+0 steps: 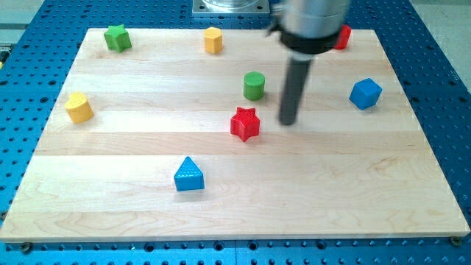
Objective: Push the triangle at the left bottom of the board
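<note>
A blue triangle block (189, 175) lies on the wooden board (110, 206), left of centre near the view's bottom. My tip (288, 121) rests on the board right of centre, far up and to the right of the triangle. A red star block (245, 124) lies just left of my tip, between it and the triangle. A green cylinder (254, 85) stands up and left of my tip.
A green star (117, 37) is at the top left. A yellow hexagonal block (213, 40) is at the top middle. A yellow block (79, 107) is at the left edge. A blue cube (365, 93) is at the right. A red block (343, 37) is partly hidden behind the arm.
</note>
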You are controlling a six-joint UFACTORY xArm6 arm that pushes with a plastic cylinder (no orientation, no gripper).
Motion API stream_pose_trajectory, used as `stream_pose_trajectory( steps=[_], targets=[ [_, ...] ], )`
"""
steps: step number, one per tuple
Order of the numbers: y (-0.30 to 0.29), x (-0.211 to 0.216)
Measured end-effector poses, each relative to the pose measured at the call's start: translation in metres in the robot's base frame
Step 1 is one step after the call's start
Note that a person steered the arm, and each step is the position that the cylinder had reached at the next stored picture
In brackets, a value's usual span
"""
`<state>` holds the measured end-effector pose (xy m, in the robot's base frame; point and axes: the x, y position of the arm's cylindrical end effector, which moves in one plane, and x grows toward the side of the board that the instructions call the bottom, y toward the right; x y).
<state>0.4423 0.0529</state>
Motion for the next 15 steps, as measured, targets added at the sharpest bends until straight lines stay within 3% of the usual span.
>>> stream_pose_trajectory(
  steps=[3,4,5,7,9,15],
  targets=[
    [-0.022,0.005],
    [-0.022,0.053],
    [-0.049,0.108],
    [-0.173,0.111],
    [-0.245,0.126],
    [-0.228,0.117]
  ],
)
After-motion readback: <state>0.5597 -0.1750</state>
